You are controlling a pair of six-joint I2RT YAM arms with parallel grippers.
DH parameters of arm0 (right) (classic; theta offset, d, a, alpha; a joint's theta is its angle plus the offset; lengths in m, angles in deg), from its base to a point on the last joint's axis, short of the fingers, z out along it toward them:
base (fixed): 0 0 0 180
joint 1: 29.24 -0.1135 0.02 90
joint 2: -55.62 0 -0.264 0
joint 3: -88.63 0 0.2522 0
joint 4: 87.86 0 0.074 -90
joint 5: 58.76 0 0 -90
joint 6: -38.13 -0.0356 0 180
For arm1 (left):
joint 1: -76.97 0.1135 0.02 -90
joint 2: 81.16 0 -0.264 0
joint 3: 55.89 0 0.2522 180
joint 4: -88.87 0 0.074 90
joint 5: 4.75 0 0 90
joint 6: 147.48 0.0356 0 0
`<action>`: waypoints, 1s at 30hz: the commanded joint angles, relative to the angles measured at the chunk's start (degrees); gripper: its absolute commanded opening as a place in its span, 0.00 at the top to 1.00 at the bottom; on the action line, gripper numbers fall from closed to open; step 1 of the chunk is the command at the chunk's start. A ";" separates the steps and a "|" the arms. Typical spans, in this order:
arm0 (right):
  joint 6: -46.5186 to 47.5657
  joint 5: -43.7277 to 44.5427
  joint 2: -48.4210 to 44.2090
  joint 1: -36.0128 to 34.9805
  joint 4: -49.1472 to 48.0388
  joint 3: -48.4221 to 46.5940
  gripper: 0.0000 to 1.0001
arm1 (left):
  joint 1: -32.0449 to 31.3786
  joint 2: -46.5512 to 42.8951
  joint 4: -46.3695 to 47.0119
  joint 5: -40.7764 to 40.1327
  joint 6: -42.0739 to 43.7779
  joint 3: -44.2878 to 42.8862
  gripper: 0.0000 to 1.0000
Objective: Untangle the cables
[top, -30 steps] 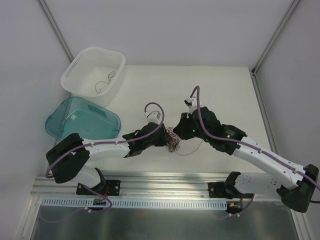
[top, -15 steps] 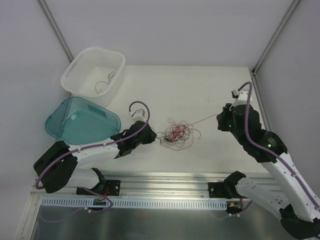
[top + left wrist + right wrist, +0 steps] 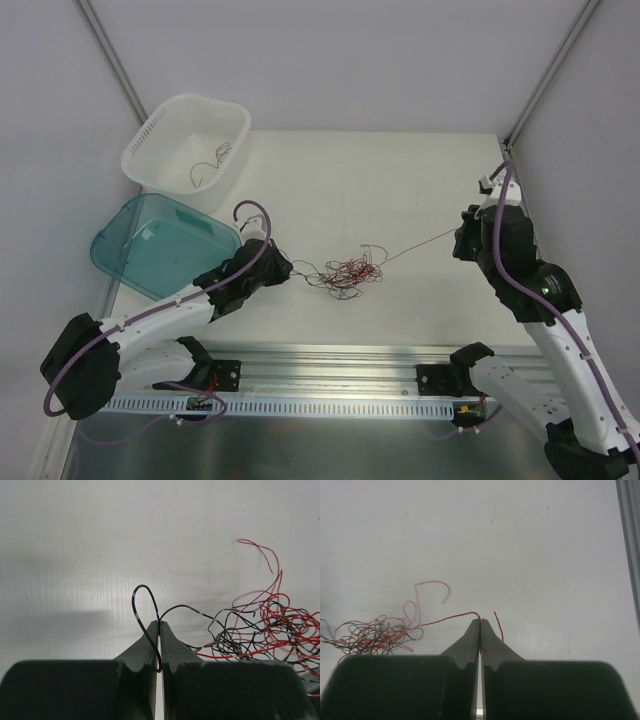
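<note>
1. Both arms have drawn apart since a second ago, when the two grippers met right over the tangle of cables (image 3: 345, 272). The right arm (image 3: 540, 290) has swung well out to the right of the tangle, farther than half a second ago. The left arm (image 3: 150, 320) has pulled back to its left.
2. Left of the tangle, the open teal tub (image 3: 160, 245) has not shifted. Nor has the white basket (image 3: 185, 150) beyond it, with a few dark wires (image 3: 212, 160) inside.
3. The tangle itself has changed, from a tight knot to a loose round bunch, and now to a flatter bunch stretched sideways. It lies on the white table (image 3: 400, 180) between the two grippers, nearer the left one.
4. The right gripper (image 3: 480, 621) has its fingers pressed together, pinching a red strand (image 3: 415, 242) at the very tips. That strand runs in a long, nearly straight line from the right side of the tangle to the gripper and is drawn out longer than before. In the right wrist view a short red end sticks up just right of the tips.
5. The left gripper (image 3: 159, 625) is likewise closed, nipping a black wire (image 3: 137, 597). This wire makes a small upright loop just past the fingertips, then trails right into the red and black mass.
</note>
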State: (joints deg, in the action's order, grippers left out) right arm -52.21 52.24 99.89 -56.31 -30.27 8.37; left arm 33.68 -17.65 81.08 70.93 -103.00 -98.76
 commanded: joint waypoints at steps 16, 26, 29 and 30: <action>-10.55 -19.60 2.14 -1.36 -7.70 13.50 0.36 | -2.67 -1.38 -7.12 10.99 9.92 -8.85 1.00; -18.55 -18.54 10.56 -20.91 -25.44 18.51 0.36 | -9.27 2.59 -6.59 11.69 10.01 -14.23 1.00; -21.01 -18.70 15.39 -23.29 -30.89 20.53 0.41 | -10.06 1.45 -6.59 11.52 11.06 -14.67 1.00; -21.71 -19.49 16.36 -23.90 -32.22 20.97 0.41 | -10.24 1.01 -6.51 11.43 11.32 -14.32 1.00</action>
State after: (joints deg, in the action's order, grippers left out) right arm -69.46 33.24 113.64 -78.62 -53.74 27.78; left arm 24.28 -14.55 73.13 81.85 -93.86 -111.17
